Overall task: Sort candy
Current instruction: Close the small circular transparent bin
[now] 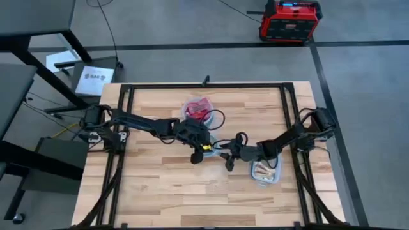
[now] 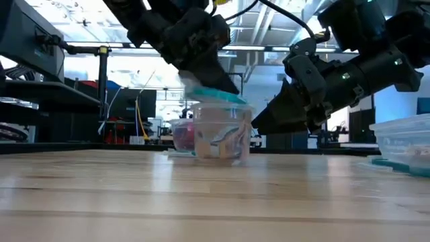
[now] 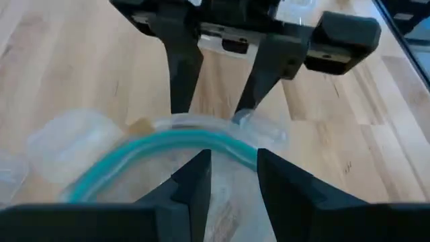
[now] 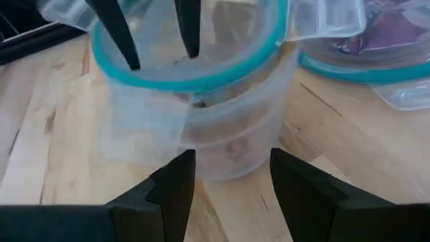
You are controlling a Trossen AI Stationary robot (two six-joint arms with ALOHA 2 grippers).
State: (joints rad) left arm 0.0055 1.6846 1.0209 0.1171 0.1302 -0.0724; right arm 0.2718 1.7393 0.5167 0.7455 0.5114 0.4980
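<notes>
A clear round bowl (image 4: 201, 114) with a loose teal-rimmed lid askew on top stands on the table's middle (image 1: 217, 151); something small and brownish lies inside it. My left gripper (image 3: 234, 165) comes down from above, open, with both fingertips (image 4: 195, 54) above the lid. My right gripper (image 4: 232, 161) is open and level at the bowl's right side, its fingers in front of the lower wall. A second bowl (image 1: 198, 108) farther back holds red and purple candy (image 4: 386, 30). My left gripper has its fingers pointing down over the bowl's lid, one of them (image 4: 131, 64) close to the rim; whether it touches the lid, I cannot tell. My right gripper's fingertips (image 3: 243, 115) stand right at the bowl's outer wall; whether they touch it, I cannot tell.
A clear rectangular tub (image 1: 265, 171) sits under my right arm, toward the table's right side, and shows at the edge of the low view (image 2: 403, 144). A black frame (image 1: 128, 96) runs around the tabletop. Bare wood (image 1: 172, 191) lies toward the near edge.
</notes>
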